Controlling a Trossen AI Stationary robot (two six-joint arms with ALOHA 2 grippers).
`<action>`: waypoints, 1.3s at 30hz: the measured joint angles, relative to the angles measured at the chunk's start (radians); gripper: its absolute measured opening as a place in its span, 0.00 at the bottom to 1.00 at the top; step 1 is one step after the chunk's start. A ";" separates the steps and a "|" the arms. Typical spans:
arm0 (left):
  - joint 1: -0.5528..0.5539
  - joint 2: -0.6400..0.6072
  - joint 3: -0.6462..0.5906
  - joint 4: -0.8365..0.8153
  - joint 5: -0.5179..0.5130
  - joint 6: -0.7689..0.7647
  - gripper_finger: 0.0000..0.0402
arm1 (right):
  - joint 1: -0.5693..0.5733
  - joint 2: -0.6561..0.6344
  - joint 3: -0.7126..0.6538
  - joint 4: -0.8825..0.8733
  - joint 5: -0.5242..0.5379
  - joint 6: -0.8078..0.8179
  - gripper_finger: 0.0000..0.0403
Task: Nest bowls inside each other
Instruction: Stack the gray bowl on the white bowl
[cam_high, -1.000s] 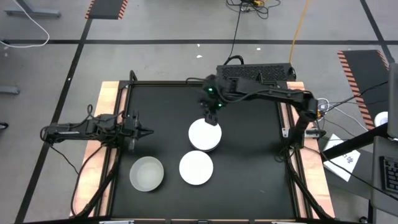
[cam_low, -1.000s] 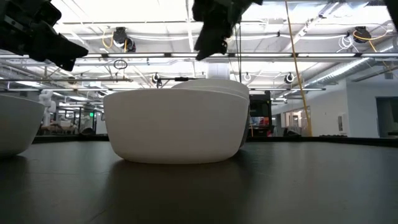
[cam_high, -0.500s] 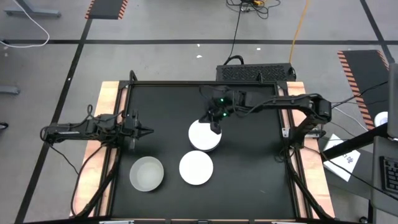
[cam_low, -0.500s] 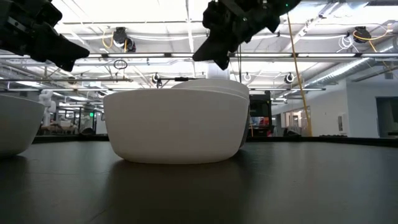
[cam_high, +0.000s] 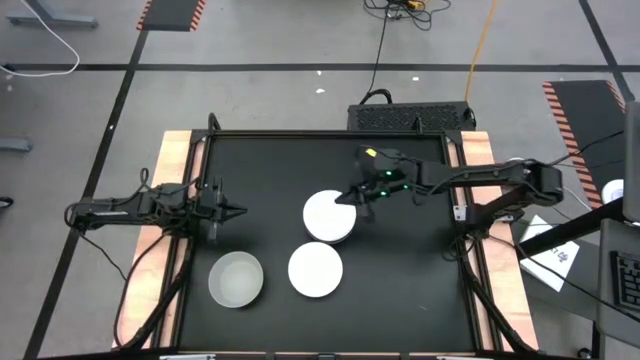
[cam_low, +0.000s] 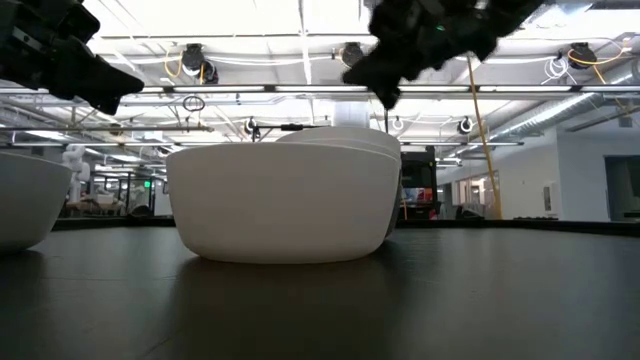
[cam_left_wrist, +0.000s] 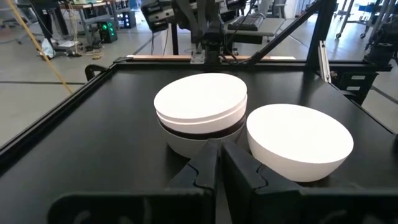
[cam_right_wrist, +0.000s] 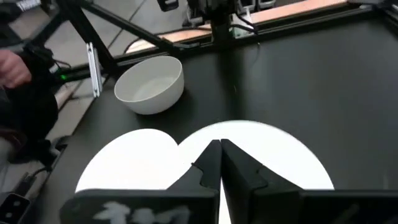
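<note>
Near the table's middle stands a stack of nested bowls (cam_high: 327, 216), white on top with a black one showing between the white ones (cam_left_wrist: 200, 112). A single white bowl (cam_high: 315, 269) rests on its base next to the stack, on its near side. A pale grey bowl (cam_high: 236, 279) sits alone at the near left. My right gripper (cam_high: 350, 197) hovers shut just above the stack's far right rim and touches nothing. At the table's left my left gripper (cam_high: 235, 211) waits, shut and holding nothing, pointing at the stack.
A raised frame rim (cam_high: 452, 200) runs round the black table. Wooden side strips (cam_high: 175, 160) lie outside it. A person's hand (cam_right_wrist: 12, 65) shows beyond the table's edge in the right wrist view. Bare black mat (cam_high: 410, 270) lies right of the bowls.
My right gripper has drawn back from over the stack's far edge toward the table's right edge, its arm swinging from the far side to the right, and its fingers have come together. The stack and the other bowls have stayed in place.
</note>
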 joint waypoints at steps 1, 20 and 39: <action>0.000 0.000 0.000 0.000 0.000 0.000 0.06 | -0.003 -0.025 -0.035 0.021 0.001 0.014 0.00; 0.000 0.000 0.000 -0.004 -0.003 -0.002 0.06 | 0.072 -0.608 -0.599 0.342 0.135 0.212 0.00; 0.000 0.000 0.000 -0.005 -0.006 -0.017 0.06 | 0.087 -0.890 -0.792 0.310 0.138 0.173 0.00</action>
